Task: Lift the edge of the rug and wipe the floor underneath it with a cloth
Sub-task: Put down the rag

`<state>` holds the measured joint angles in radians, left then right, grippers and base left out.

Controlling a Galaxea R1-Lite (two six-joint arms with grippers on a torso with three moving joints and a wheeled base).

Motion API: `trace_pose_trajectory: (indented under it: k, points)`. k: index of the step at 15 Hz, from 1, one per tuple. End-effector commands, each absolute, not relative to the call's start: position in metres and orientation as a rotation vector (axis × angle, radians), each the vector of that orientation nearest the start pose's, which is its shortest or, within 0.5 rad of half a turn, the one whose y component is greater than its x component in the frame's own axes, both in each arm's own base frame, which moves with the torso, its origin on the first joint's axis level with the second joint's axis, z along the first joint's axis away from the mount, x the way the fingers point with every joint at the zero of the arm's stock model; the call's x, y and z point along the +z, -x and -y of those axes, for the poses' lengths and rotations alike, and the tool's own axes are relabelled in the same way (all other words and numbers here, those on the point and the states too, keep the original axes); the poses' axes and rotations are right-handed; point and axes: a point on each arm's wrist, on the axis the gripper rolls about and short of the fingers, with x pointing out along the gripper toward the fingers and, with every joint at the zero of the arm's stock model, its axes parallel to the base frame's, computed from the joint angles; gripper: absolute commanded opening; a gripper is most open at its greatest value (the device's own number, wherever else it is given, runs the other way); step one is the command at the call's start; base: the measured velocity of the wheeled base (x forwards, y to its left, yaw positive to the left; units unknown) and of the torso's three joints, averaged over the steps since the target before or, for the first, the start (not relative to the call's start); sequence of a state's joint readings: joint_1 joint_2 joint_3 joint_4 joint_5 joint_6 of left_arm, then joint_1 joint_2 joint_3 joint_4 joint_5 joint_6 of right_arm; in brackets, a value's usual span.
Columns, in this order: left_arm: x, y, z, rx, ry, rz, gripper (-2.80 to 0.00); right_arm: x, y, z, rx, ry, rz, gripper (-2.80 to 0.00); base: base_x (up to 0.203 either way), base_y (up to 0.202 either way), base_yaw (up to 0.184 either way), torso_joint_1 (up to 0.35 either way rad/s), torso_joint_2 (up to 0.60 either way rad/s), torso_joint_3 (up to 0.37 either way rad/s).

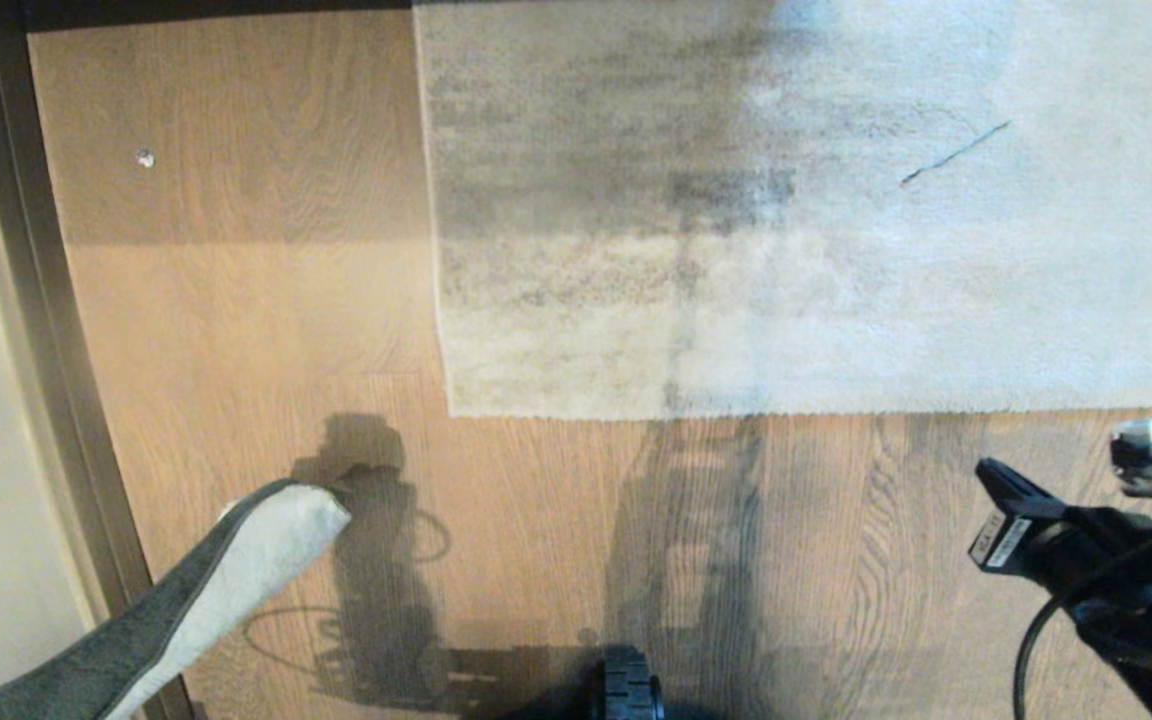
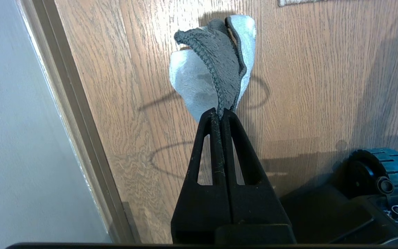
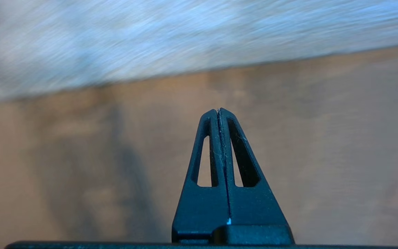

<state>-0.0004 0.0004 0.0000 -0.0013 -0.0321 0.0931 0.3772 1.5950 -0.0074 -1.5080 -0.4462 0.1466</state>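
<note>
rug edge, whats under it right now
The rug edge lies flat on the floor, so whatever is beneath it is covered. Only bare wood planks show beside it. The left gripper is shut on the cloth; the right gripper is shut and empty.

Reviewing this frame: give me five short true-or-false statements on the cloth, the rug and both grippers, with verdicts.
1. The left gripper holds the cloth. True.
2. The right gripper grips the rug edge. False: its jaws are shut on nothing, above bare floor.
3. The rug lies flat. True.
4. The cloth is spread out on the floor. False: it hangs bunched from the left jaws.
5. A baseboard runs along the floor on the robot's left. True.
</note>
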Motion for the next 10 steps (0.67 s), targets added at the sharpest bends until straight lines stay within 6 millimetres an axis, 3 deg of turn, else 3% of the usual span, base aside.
trace_pose_trajectory:
  k: [1,6,10]
  points:
    - [0.076,0.023,0.001,-0.032,-0.094,0.003,-2.8,0.127,-0.162,-0.031,-0.202,-0.115,-0.033,-2.8,0.0,0.0,0.0,0.0,0.0,0.0]
    - [0.076,0.023,0.001,-0.034,-0.094,0.003,-2.8,0.135,-0.126,0.002,-0.391,-0.039,-0.079,-2.8,0.0,0.0,0.0,0.0,0.0,0.0]
    - [0.076,0.023,0.001,-0.033,-0.094,0.003,-2.8,0.137,-0.089,0.014,-0.452,-0.006,-0.08,-2.8,0.0,0.0,0.0,0.0,0.0,0.0]
